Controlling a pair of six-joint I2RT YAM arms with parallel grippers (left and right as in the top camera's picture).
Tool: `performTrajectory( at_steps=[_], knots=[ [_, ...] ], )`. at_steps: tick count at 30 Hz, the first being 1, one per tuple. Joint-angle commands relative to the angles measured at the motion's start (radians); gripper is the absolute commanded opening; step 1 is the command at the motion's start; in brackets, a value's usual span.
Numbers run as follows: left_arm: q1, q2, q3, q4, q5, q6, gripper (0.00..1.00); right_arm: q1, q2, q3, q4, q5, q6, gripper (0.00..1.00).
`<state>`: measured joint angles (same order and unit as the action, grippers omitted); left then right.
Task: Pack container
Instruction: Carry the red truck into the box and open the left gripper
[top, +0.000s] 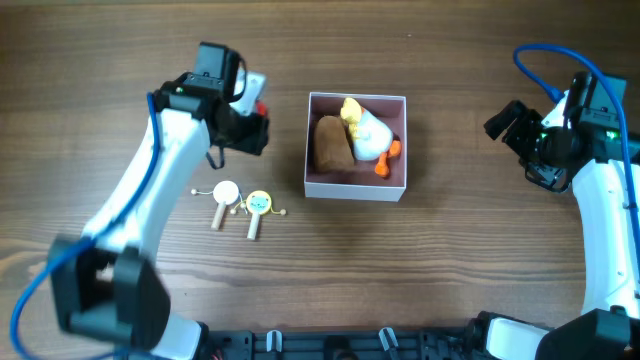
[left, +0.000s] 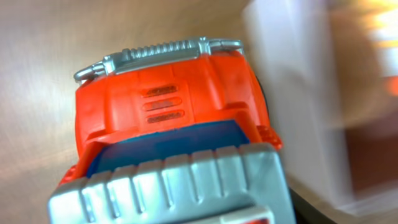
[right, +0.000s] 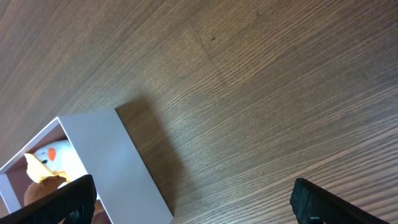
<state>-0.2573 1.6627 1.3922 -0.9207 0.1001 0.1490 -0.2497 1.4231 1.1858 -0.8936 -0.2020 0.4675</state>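
Observation:
The container, a square white-walled box with a dusty-pink inside, sits at the table's centre and holds a brown plush and a white duck toy with orange feet. My left gripper is left of the container and shut on a red toy truck with silver trim, which fills the left wrist view; the container's white wall is blurred beside it. My right gripper is open and empty, right of the container, whose wall shows in the right wrist view.
Two small wooden rattle toys, one white and one yellow, lie on the table below my left gripper. Bare wood lies between the container and my right gripper.

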Motion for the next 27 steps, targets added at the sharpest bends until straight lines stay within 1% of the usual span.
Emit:
performTrajectory(
  at_steps=[1,2,3,7,8,9,10,12,13,14,17,19,22,24,25,26,27],
  knots=[
    [-0.168,-0.135,0.031,0.018,0.006,0.203,0.14,0.001,-0.002,-0.003,0.003,-0.01,0.006,1.0],
    [-0.207,-0.145,0.031,0.027,0.004,0.264,0.07,0.001,-0.002,-0.003,0.003,-0.01,0.007,1.0],
    [-0.243,-0.145,0.031,0.037,-0.003,0.321,0.04,0.001,-0.002,-0.003,0.003,-0.01,0.006,1.0],
    [-0.346,-0.103,0.03,0.072,-0.008,0.524,0.04,0.001,-0.002,-0.003,0.003,-0.01,0.007,1.0],
    [-0.364,-0.07,0.03,0.081,-0.008,0.594,0.07,0.001,-0.002,-0.003,0.003,-0.01,0.006,1.0],
    [-0.372,-0.045,0.03,0.089,-0.008,0.632,0.12,0.001,-0.002,-0.003,0.003,-0.01,0.006,1.0],
    [-0.378,-0.016,0.03,0.1,-0.008,0.663,0.13,0.001,-0.002,-0.003,0.003,-0.01,0.006,1.0],
    [-0.384,0.039,0.03,0.132,-0.008,0.686,0.17,0.001,-0.002,-0.003,0.003,-0.01,0.006,1.0],
    [-0.384,0.063,0.03,0.149,-0.008,0.686,0.21,0.001,-0.002,-0.003,0.003,-0.01,0.006,1.0],
    [-0.385,0.088,0.03,0.17,-0.008,0.686,0.27,0.001,-0.002,-0.003,0.003,-0.01,0.007,1.0],
    [-0.386,0.159,0.03,0.237,0.037,0.686,0.35,0.001,-0.002,-0.003,0.003,-0.01,0.006,1.0],
    [-0.392,0.187,0.03,0.27,0.045,0.686,0.36,0.001,-0.002,-0.003,0.003,-0.01,0.006,1.0],
    [-0.409,0.193,0.03,0.278,0.048,0.686,0.36,0.001,-0.002,-0.003,0.003,-0.01,0.006,1.0],
    [-0.424,0.193,0.03,0.271,0.048,0.686,0.39,0.001,-0.002,-0.003,0.003,-0.01,0.006,1.0],
    [-0.43,0.193,0.03,0.264,0.044,0.685,0.45,0.0,-0.002,-0.003,0.003,-0.01,0.006,0.99],
    [-0.435,0.193,0.03,0.257,0.043,0.684,0.77,0.0,-0.002,-0.003,0.003,-0.01,0.006,1.0],
    [-0.439,0.193,0.03,0.25,0.035,0.681,1.0,0.001,-0.002,-0.003,0.003,-0.01,0.006,1.0]
  ],
)
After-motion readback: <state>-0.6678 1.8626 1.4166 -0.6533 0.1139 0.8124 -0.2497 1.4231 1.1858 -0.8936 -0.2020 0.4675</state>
